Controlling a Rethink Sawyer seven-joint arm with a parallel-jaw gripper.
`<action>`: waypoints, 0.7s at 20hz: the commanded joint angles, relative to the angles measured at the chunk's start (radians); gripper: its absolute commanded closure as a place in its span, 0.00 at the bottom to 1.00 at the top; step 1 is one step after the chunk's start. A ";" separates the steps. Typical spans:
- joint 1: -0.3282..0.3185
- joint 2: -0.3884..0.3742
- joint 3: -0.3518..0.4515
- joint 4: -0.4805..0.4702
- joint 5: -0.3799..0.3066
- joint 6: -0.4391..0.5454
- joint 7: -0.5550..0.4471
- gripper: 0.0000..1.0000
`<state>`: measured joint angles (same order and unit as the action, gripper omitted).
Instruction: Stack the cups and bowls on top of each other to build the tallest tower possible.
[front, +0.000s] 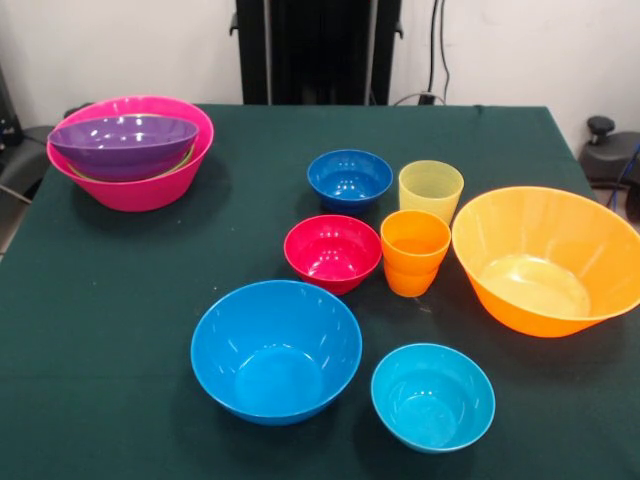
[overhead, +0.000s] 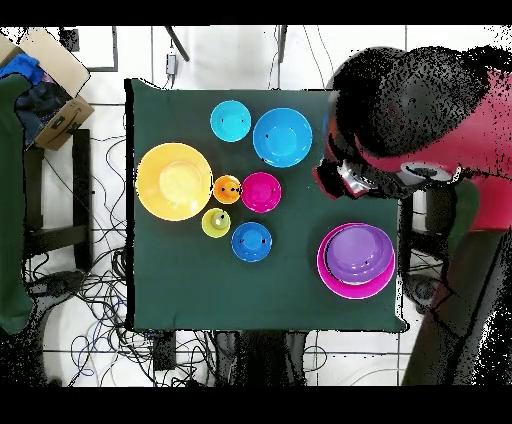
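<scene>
We see the gripper (overhead: 345, 178) only from overhead, above the table (front: 110, 300) edge near the tower (front: 125, 148), and we cannot tell whether it is parted or closed. The tower (purple and green nested in the pink bowl (front: 150, 192)) stands well apart from the yellow cup (front: 430, 190) and the orange cup (front: 414, 252), which stand just beside each other.

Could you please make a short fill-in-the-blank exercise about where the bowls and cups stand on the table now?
1. The purple bowl rests tilted inside the large ____ bowl.
2. The orange cup stands directly beside the small ____ bowl.
3. The pale yellow cup stands upright between the dark blue bowl and the large ____ bowl.
4. In the front view, the bowl nearest the sky blue bowl's right side is ____.

Missing words: pink; red; orange; cyan
</scene>
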<state>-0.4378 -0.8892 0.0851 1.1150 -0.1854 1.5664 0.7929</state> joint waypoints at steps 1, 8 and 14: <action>-0.217 -0.092 0.250 0.341 0.309 -0.408 -0.386 0.00; -0.147 -0.019 0.221 0.258 -0.008 -0.256 -0.370 0.00; -0.171 0.010 0.255 0.319 -0.036 -0.314 -0.364 0.00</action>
<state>-0.6189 -0.9441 0.2197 1.2538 -0.1382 1.3039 0.7156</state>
